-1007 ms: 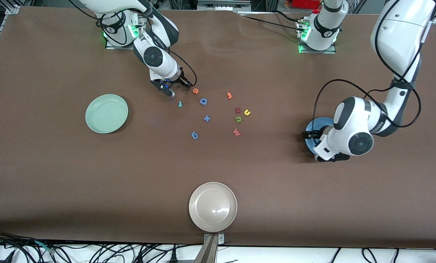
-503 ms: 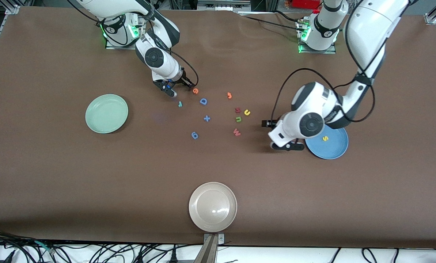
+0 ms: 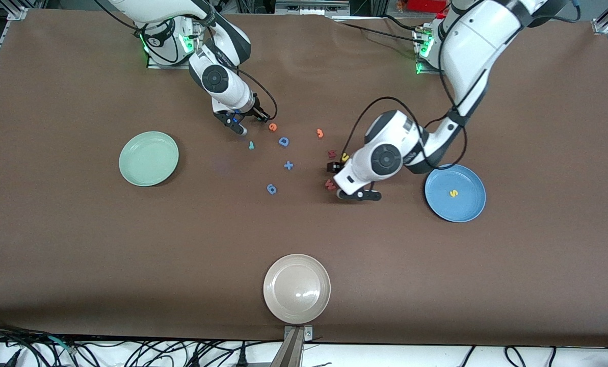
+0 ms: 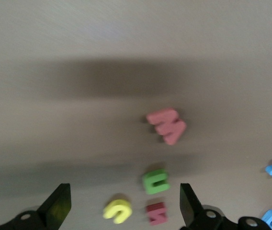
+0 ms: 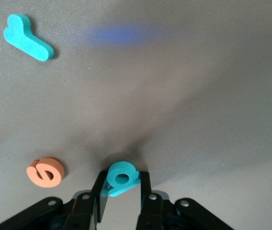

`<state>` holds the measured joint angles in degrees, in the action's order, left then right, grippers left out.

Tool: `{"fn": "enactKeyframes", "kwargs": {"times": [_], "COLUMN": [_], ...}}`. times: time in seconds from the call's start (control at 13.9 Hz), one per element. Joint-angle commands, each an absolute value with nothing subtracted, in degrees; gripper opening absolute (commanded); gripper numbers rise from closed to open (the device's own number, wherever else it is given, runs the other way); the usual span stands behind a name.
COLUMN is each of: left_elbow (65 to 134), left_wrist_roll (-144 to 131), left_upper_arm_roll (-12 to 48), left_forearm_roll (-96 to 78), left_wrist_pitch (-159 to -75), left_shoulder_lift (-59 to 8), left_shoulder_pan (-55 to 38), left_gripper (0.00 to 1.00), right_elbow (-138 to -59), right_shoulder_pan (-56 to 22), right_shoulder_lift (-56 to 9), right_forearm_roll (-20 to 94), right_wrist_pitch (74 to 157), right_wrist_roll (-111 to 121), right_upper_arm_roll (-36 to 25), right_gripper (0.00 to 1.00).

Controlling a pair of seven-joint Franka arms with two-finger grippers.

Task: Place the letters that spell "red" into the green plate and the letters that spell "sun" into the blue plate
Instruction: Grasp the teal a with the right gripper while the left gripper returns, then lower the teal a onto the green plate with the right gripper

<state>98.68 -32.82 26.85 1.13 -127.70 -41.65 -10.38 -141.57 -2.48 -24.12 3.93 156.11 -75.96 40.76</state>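
My right gripper [image 3: 237,125] [image 5: 121,186] is shut on the teal "d" [image 5: 120,173], low over the table. The orange "e" [image 3: 272,127] [image 5: 45,172] lies close beside it, and the teal "r" [image 3: 251,146] [image 5: 28,37] a little nearer the front camera. The green plate [image 3: 130,171] sits toward the right arm's end. My left gripper [image 3: 344,181] [image 4: 122,201] hangs open over the yellow "u" [image 4: 117,211] [image 3: 344,157] and green "n" [image 4: 155,181]. The yellow "s" [image 3: 453,193] lies in the blue plate [image 3: 469,206].
A dark red "M"-like piece [image 4: 156,213] and a red "W" [image 4: 167,125] lie right by the "u" and "n". A blue "D" [image 3: 283,141], blue plus [image 3: 288,165], blue "9" [image 3: 271,189] and orange "3" [image 3: 320,133] are scattered mid-table. A beige plate [image 3: 278,306] sits at the front edge.
My left arm swung from over the blue plate to the "u" and "n", uncovering the "s" in the plate. My right gripper's fingers closed onto the "d".
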Motion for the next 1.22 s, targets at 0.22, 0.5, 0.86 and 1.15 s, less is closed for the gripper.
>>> {"fn": "enactKeyframes", "kwargs": {"times": [0.22,0.5,0.86,1.15], "left_elbow": [98.1,98.2,97.9,97.8], "left_wrist_roll": [-34.3,-38.1,-38.2,-38.4], "left_upper_arm_roll": [26.1,25.1,24.0,23.9], "left_forearm_roll": [0.5,0.9,3.8,3.7], "left_wrist_pitch": [-128.7,-130.3,-130.0,-130.0], "left_shoulder_lift": [-43.8,-45.4,-44.5,-44.0], "left_shoulder_pan": [-13.1,-16.1,-15.6,-15.6], "left_gripper": [0.99,0.98,0.90,0.89], "right_elbow": [-141.2,-138.2,-123.0,-120.7], "right_shoulder_pan": [-2.4,-2.3,-2.3,-2.2], "right_shoulder_lift": [-21.8,-13.3,-9.5,-9.6], "right_forearm_roll": [3.5,3.6,4.4,4.3], "right_wrist_pitch": [154.9,138.3,107.6,104.8], "right_wrist_roll": [-75.7,-67.5,-49.9,-29.0], "right_upper_arm_roll": [39.1,33.9,21.6,9.0], "right_gripper": [0.00,0.00,0.00,0.00]}}
